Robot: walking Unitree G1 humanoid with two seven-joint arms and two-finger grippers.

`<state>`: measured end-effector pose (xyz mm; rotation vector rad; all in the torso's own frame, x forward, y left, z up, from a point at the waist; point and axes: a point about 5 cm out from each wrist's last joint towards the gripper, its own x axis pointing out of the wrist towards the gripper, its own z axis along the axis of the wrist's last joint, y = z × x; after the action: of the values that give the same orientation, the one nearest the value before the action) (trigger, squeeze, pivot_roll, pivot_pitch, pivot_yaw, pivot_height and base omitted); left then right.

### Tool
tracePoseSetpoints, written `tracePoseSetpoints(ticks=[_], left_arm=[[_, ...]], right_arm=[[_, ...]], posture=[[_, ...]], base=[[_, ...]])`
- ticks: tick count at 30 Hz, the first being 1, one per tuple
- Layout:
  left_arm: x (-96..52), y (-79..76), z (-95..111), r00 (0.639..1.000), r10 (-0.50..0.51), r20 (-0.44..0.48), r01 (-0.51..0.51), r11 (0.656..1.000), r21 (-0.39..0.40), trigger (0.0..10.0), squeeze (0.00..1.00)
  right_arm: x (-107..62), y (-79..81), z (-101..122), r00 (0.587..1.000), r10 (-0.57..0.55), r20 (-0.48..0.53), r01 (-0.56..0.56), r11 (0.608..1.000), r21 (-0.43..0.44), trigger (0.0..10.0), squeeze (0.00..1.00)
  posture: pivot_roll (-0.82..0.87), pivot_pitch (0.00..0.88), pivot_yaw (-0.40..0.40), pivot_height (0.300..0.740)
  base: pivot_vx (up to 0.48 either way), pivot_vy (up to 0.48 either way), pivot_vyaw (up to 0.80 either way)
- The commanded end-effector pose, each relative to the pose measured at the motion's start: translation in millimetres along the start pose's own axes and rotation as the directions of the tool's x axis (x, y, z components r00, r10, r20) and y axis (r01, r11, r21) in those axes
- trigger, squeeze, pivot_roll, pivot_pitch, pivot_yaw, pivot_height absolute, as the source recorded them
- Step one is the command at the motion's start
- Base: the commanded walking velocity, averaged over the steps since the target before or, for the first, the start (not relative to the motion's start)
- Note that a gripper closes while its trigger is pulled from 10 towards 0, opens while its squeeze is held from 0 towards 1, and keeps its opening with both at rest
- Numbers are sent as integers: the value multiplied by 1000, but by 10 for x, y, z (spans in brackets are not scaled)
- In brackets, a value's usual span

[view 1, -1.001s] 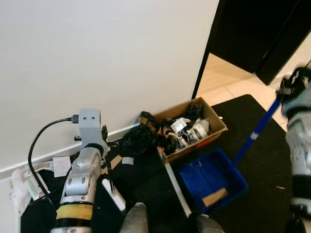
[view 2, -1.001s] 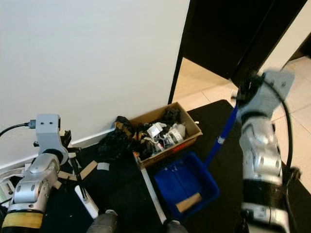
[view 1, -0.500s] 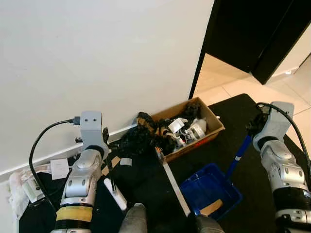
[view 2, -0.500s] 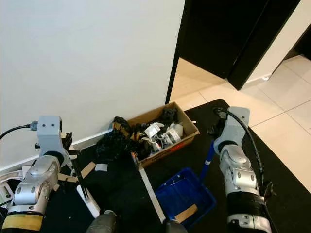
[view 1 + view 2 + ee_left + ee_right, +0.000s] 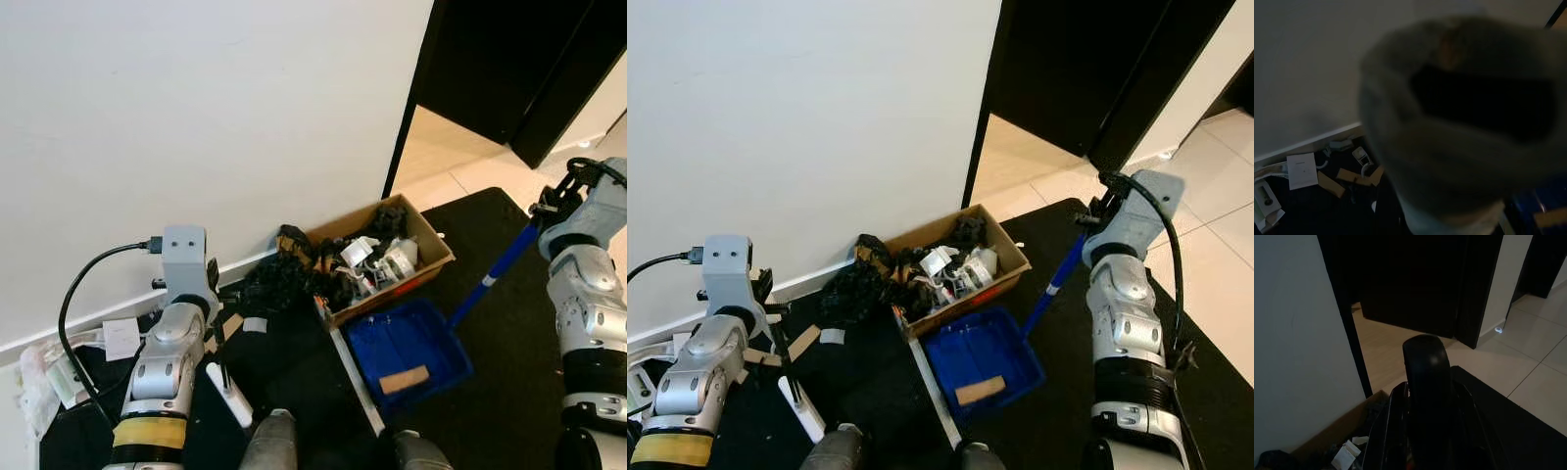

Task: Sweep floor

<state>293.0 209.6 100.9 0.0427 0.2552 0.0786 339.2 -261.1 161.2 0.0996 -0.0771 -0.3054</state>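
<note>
**A:** What is changing right now?

**B:** The right hand (image 5: 1095,217) is staying clamped on the top of the blue handle (image 5: 1054,284), and the blue dustpan (image 5: 982,354) is sliding across the black mat (image 5: 1058,392). Half a second ago it was sitting lower and further from the wall; now it is lying just beside the cardboard box (image 5: 955,262) of rubbish, its rear edge almost touching the box front.

**A:** Is anything riding in it?

**B:** A flat tan scrap (image 5: 980,390) is resting near the pan's open lip, and it is travelling along with the pan.

**A:** And the left hand?

**B:** The left hand (image 5: 214,284) is hanging over the litter by the skirting, holding a thin black stick that runs down to a white brush head (image 5: 228,394) on the mat. I am guessing it is closed on that stick, but I cannot tell for certain.

**A:** So what does this mean for the sweeping?

**B:** I judge the pan is being lined up as a catcher. Cardboard bits (image 5: 804,342) and paper are still lying by the wall, so the sweeping is far from finished.
</note>
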Motion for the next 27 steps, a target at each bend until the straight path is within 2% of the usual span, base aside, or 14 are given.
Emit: tracePoseSetpoints(ticks=[1,2,4,6,7,8,9,10,11,13,15,19,20,27], left_arm=[[-13,-1,-51,1000,5,-6,-5,1000,20,10000,0],[-12,-5,-52,1000,4,-6,-4,1000,21,10000,0],[-12,-5,-52,1000,4,-6,-4,1000,21,10000,0],[-16,10,-70,1000,4,-11,-4,1000,24,10000,0],[-16,10,-70,1000,4,-11,-4,1000,24,10000,0],[-21,6,-96,1000,1,-18,-1,1000,27,10000,0],[-21,6,-96,1000,1,-18,-1,1000,27,10000,0],[-25,-13,-113,1000,-5,-23,6,1000,29,10000,0],[-25,-13,-113,1000,-5,-23,6,1000,29,10000,0],[-32,-42,-121,1000,-13,-24,14,999,33,10000,0],[-35,-47,-118,1000,-14,-23,15,999,33,10000,0],[-49,-21,-133,1000,-8,-26,9,999,37,10000,0],[-62,-1,-146,1000,-3,-29,4,999,39,10000,0],[-67,-26,-169,999,-5,-33,7,999,38,10000,0]], right_arm=[[-40,-29,-101,1000,-24,-8,24,1000,-15,10000,0],[-67,-11,-192,999,-34,-34,33,999,-16,10000,0],[-67,-11,-192,999,-34,-34,33,999,-16,10000,0],[-202,165,-505,993,-26,-115,24,1000,-17,10000,0],[-202,165,-505,993,-26,-115,24,1000,-17,10000,0],[-274,267,-668,988,-27,-152,27,1000,-3,10000,0],[-274,267,-668,988,-27,-152,27,1000,-3,10000,0],[-338,360,-794,985,-29,-172,36,999,35,10000,0],[-338,360,-794,985,-29,-172,36,999,35,10000,0],[-415,487,-954,977,-25,-212,56,988,142,10000,0],[-428,513,-983,975,-22,-219,63,982,180,10000,0],[-403,553,-949,981,-5,-193,43,979,197,10000,0],[-296,544,-757,994,2,-114,20,981,194,10000,0],[-74,442,-208,995,-16,95,-1,985,172,10000,0]], posture=[[225,161,9,740],[225,161,9,740],[225,161,9,740],[232,164,12,740],[232,164,12,740],[230,165,14,740],[230,165,14,740],[239,164,14,740],[239,164,14,740],[253,165,10,740],[253,165,10,740],[257,169,9,740],[259,172,7,740],[248,174,6,740]], base=[[0,0,0],[0,0,0],[0,0,0],[0,0,0],[0,0,0],[0,0,0],[0,0,0],[0,0,0],[0,0,0],[0,0,0],[0,0,0],[0,0,0],[0,0,0],[0,0,0]])
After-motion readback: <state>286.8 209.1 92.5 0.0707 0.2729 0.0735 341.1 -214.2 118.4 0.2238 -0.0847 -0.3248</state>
